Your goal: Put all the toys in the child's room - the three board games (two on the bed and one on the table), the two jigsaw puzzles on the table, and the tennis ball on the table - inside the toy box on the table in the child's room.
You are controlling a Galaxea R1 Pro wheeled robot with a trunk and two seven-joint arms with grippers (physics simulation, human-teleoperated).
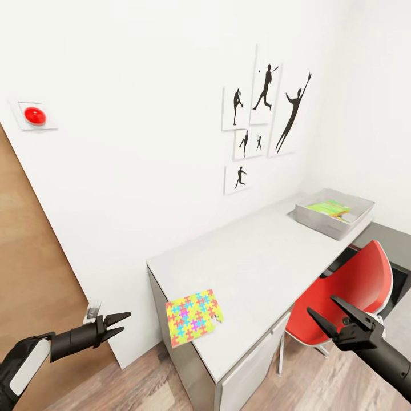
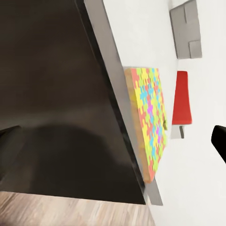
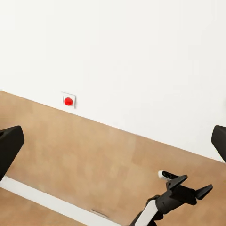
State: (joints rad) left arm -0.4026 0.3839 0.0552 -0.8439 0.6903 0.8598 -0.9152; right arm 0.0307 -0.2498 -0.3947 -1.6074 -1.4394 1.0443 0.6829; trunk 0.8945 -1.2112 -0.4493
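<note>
One jigsaw puzzle (image 1: 194, 317), a thin sheet of multicoloured pieces, lies flat on the near corner of the pale table (image 1: 251, 257); the same jigsaw puzzle (image 2: 148, 117) appears edge-on in the left wrist view. The grey toy box (image 1: 326, 226) stands at the table's far end with green and yellow flat things inside, too small to name. My left gripper (image 1: 118, 322) hovers open beside the table's near end, level with its top and empty. To the table's front, my right gripper (image 1: 326, 313) is open and empty near the red chair.
A red chair (image 1: 348, 288) is pushed against the table's front, close to my right gripper. A white wall with black athlete silhouettes (image 1: 265, 114) backs the table. A wooden door (image 1: 28, 257) and a red wall button (image 1: 35, 116) are at the left. Wood floor lies below.
</note>
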